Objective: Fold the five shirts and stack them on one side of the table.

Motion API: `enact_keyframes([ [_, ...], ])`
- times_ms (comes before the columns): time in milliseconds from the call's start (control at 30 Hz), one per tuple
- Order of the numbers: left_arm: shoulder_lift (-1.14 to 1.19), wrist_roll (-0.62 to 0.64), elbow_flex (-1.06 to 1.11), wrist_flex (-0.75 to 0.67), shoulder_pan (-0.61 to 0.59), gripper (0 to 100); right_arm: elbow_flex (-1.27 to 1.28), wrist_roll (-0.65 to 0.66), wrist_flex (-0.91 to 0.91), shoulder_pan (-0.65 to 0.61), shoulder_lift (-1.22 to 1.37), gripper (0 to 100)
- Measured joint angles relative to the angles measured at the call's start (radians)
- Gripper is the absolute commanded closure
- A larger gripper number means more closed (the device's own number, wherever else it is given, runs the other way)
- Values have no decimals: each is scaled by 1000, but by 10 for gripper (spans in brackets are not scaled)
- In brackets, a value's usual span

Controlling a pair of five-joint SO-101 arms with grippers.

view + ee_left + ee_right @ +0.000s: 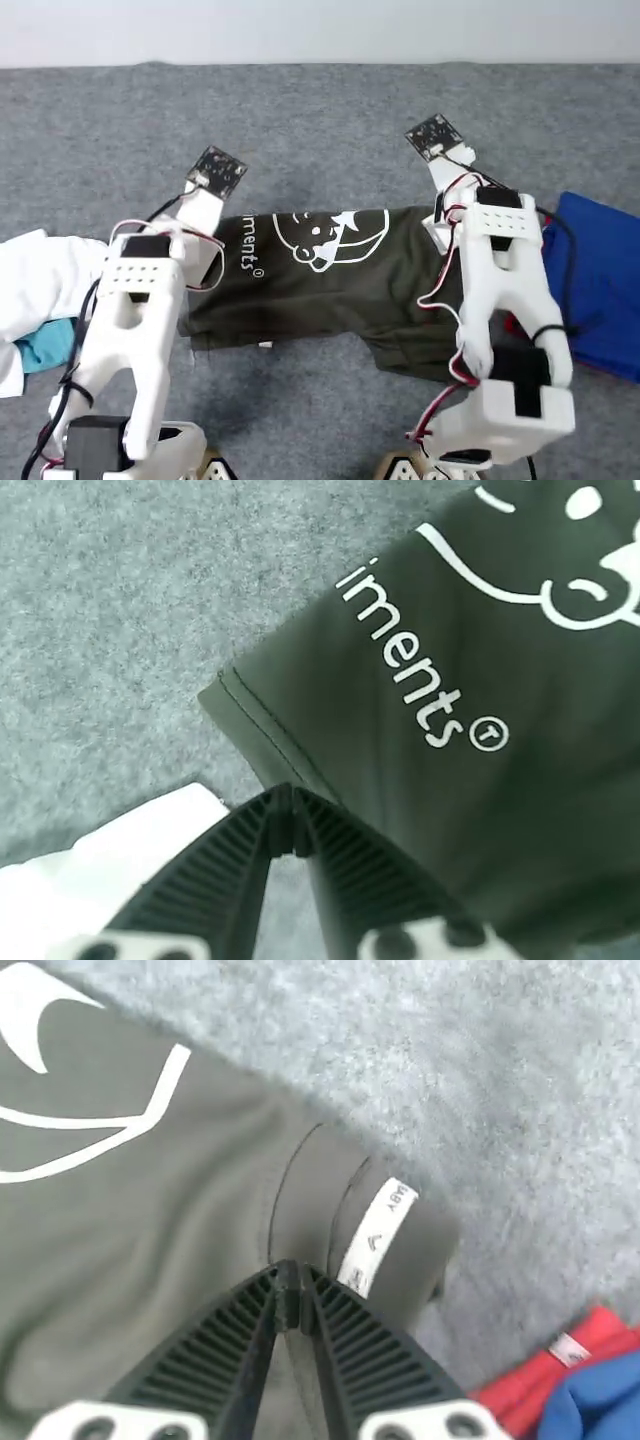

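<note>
Left pincer (290, 825) nips shirt (480, 680) hem, ten o'clock | right pincer (288, 1290) nips collar, two o'clock | cloth looks light, floppy: edges hold best

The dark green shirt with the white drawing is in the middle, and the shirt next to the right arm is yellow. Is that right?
Not quite. The shirt next to the right arm is a blue shirt, not a yellow one, as the high view shows. The dark green shirt with the white drawing is in the middle.
</note>
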Motion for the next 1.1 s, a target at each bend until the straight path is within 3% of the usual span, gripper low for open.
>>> enact_keyframes([
  [300,158,-18,23,-69,-63,994,0,0,-21,55,92,989],
  [633,459,-40,-302,160,-129,994,-97,-2,60,107,181,989],
  [933,342,-43,-342,212,-201,994,-255,-5,245,107,181,989],
  [1100,183,-43,-342,351,-192,994,-267,-8,368,107,84,989],
])
